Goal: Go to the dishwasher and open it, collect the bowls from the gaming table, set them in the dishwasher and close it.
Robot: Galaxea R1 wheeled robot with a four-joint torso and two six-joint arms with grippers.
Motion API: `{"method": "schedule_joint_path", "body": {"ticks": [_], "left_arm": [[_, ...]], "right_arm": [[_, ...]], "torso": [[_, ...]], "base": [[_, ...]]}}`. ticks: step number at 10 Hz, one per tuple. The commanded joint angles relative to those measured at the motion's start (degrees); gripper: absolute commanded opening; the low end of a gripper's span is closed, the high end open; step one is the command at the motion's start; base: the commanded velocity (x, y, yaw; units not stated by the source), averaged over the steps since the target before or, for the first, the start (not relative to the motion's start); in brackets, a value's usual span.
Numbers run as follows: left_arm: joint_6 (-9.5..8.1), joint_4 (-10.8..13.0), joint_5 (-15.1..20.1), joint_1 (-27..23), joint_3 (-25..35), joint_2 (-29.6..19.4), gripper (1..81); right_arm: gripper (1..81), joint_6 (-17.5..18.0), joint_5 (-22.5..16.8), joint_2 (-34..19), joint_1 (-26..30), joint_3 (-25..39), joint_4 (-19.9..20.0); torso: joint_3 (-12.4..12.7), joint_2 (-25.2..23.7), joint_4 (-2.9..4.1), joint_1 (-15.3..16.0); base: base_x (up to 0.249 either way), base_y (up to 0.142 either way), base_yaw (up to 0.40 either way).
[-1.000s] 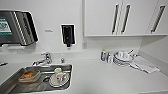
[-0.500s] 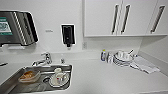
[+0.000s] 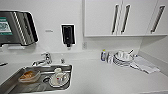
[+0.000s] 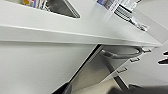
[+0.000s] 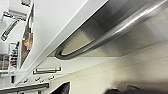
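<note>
The dishwasher (image 4: 93,73) shows in the left wrist view as a brushed steel front under the white counter edge (image 4: 75,35), with its long bar handle (image 4: 122,54) near the top. In the right wrist view that bar handle (image 5: 112,32) is very close and large, just beyond my right gripper (image 5: 95,90). My left gripper (image 4: 105,90) hangs low in front of the steel door. Whether the door is ajar I cannot tell. The bowls and the gaming table are out of view.
The head view looks down on a white counter (image 3: 100,77) with a steel sink (image 3: 15,85) holding a cup, a plate and an orange-brown item. Stacked white plates (image 3: 122,59), a cloth (image 3: 145,65), a tap (image 3: 45,59) and wall cabinets (image 3: 120,17) are there too.
</note>
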Motion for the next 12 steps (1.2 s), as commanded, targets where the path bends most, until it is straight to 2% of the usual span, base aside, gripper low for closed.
{"method": "schedule_joint_path", "body": {"ticks": [1, 2, 4, 6, 8, 10, 12], "left_arm": [[-0.31, 1.26, 1.03, -4.75, 0.79, -2.75, 81.1], [-0.31, 1.16, 1.03, -4.75, 0.44, -2.66, 81.1], [-0.31, 1.07, 1.03, -4.75, 0.17, -1.87, 81.1], [-0.31, 0.98, 0.95, -4.84, 0.17, -1.52, 81.1], [-0.31, 0.9, 1.03, -5.45, 0.17, -1.52, 81.1], [-0.31, 0.72, 1.12, -5.72, 0.09, -1.34, 81.1], [-0.31, 0.72, 1.12, -5.8, -0.18, -1.25, 81.1]], "right_arm": [[81.1, 4.35, -7.52, 0.25, 10.29, -5.19, 1.11], [81.1, 6.12, -7.88, 1.41, 10.74, -6.79, 1.2], [81.1, 13.05, -9.01, 2.9, 12.05, -11.69, 1.19], [81.1, 18.67, -11.83, 3.0, 12.85, -15.66, 1.29], [81.1, 23.25, -12.27, 2.38, 12.85, -18.38, 1.29], [81.1, 25.72, -13.33, 1.33, 13.99, -17.96, 1.38], [81.1, 25.99, -13.33, 0.09, 17.14, -16.98, 0.76]], "torso": [[0.0, 0.0, 0.0, 0.0], [0.0, 0.0, 0.0, 0.0], [0.0, 0.0, 0.0, 0.0], [0.0, 0.0, 0.0, 0.0], [0.0, 0.0, 0.0, 0.0], [0.0, 0.0, 0.0, 0.0], [-0.02, 0.0, 0.0, 0.0]], "base": [[0.0, 0.0, 0.0], [0.0, 0.0, 0.0], [0.0, 0.0, 0.0], [0.0, 0.0, 0.0], [0.0, 0.0, 0.0], [0.0, 0.0, 0.0], [0.0, 0.0, 0.0]]}}
